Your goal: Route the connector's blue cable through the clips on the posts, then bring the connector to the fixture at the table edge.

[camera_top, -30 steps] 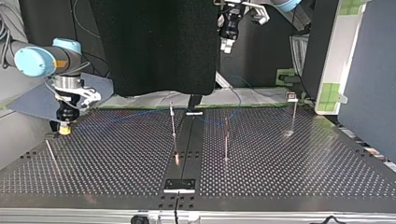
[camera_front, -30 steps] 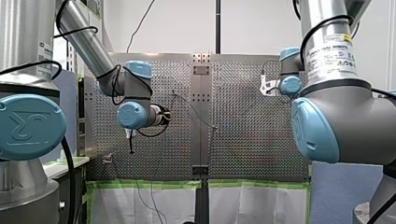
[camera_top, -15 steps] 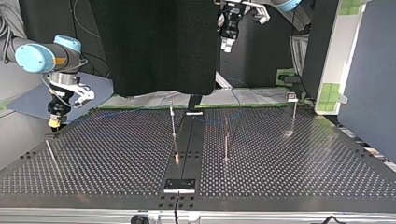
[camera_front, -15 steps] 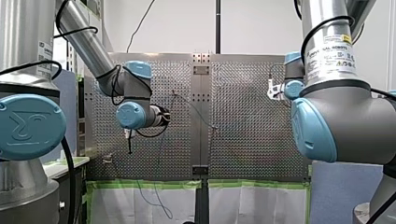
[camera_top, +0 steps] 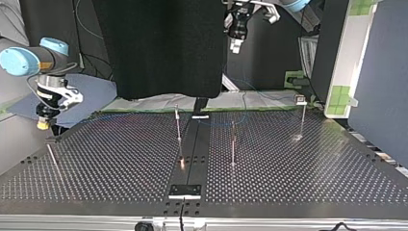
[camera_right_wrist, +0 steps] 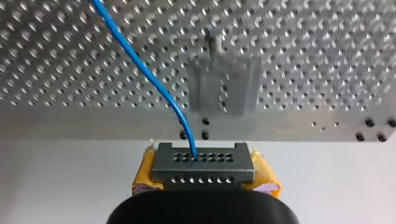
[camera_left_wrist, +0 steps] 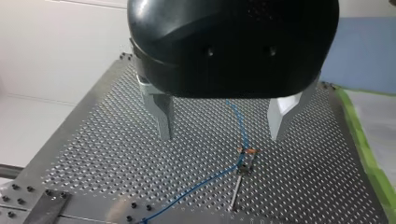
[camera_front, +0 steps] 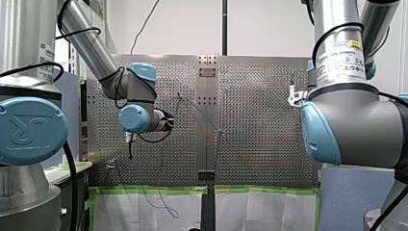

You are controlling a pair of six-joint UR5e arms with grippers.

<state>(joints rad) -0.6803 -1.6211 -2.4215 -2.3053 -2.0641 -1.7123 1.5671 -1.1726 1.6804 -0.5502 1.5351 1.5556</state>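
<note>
In the right wrist view my right gripper (camera_right_wrist: 204, 186) is shut on the dark grey connector (camera_right_wrist: 203, 163), which sits between its yellow pads (camera_right_wrist: 142, 179). The blue cable (camera_right_wrist: 140, 60) leaves the connector's top and runs out over the perforated table. A blurred metal fixture (camera_right_wrist: 224, 88) stands at the table edge just ahead of the connector. In the top view this gripper (camera_top: 43, 125) hangs just off the table's left far corner. My left gripper (camera_left_wrist: 222, 135) is open high above the table, over a post with a clip (camera_left_wrist: 245, 161) that the blue cable (camera_left_wrist: 201, 184) passes.
Three upright posts (camera_top: 178, 122), (camera_top: 233, 144), (camera_top: 303, 118) stand on the table in the top view, and a slanted rod (camera_top: 52, 156) lies near the left edge. A black curtain (camera_top: 159, 48) hangs behind. A small metal plate (camera_top: 185, 190) sits at the near middle.
My right gripper, with the connector, has lowered and moved towards the top view's left, off the table's corner. My left gripper has stayed almost still.
</note>
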